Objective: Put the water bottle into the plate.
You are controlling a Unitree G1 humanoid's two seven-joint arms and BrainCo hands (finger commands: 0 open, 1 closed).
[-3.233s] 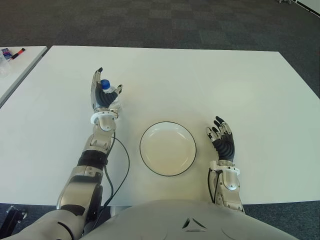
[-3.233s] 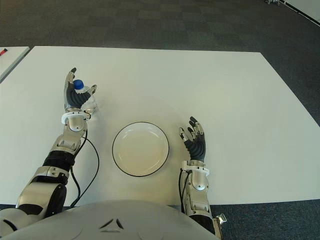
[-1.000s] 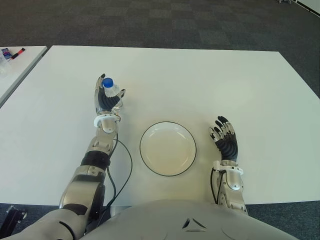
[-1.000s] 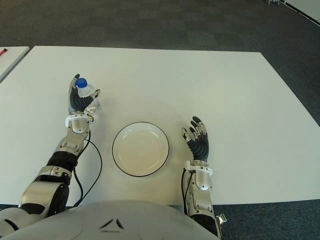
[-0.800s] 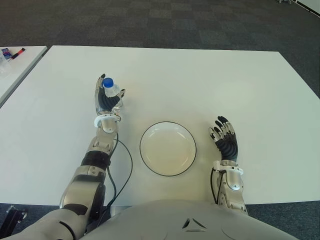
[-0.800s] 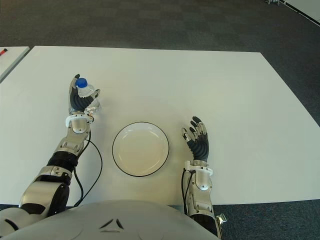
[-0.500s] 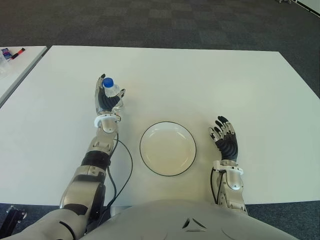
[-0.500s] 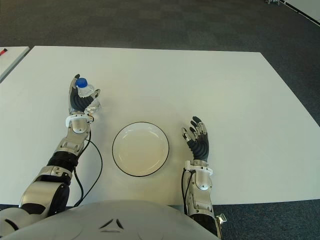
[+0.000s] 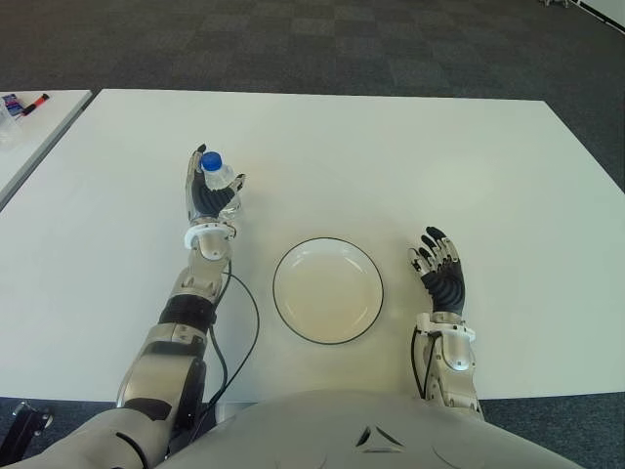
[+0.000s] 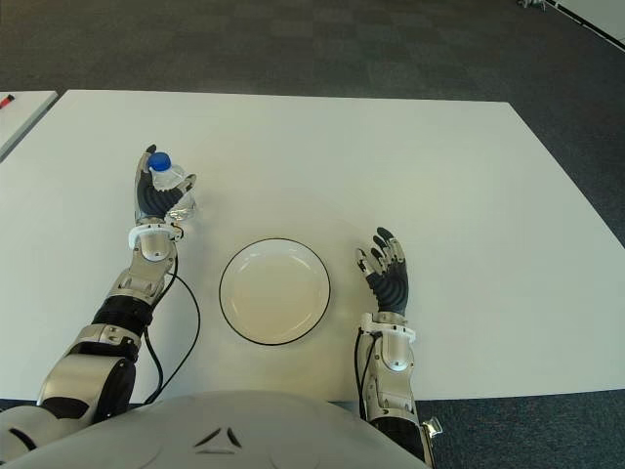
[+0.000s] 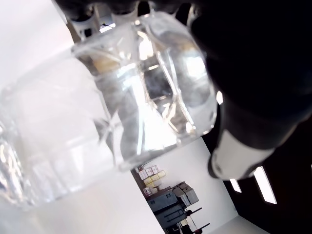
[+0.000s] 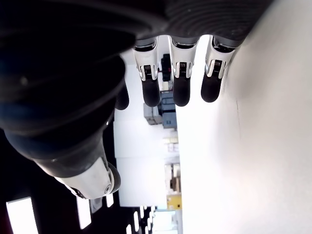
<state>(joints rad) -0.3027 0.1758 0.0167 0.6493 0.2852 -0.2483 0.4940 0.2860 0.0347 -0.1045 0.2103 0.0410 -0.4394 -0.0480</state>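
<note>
You can see only the blue cap and upper part of the water bottle (image 9: 218, 179); its lower body is hidden behind the palm and fingers of the left robot hand (image 9: 207, 195). In the left wrist view the bottle runs off the picture's edge, so its full shape is lost. At the left edge, the small items (image 9: 20, 104) on the neighbouring desk are too small to identify.
</note>
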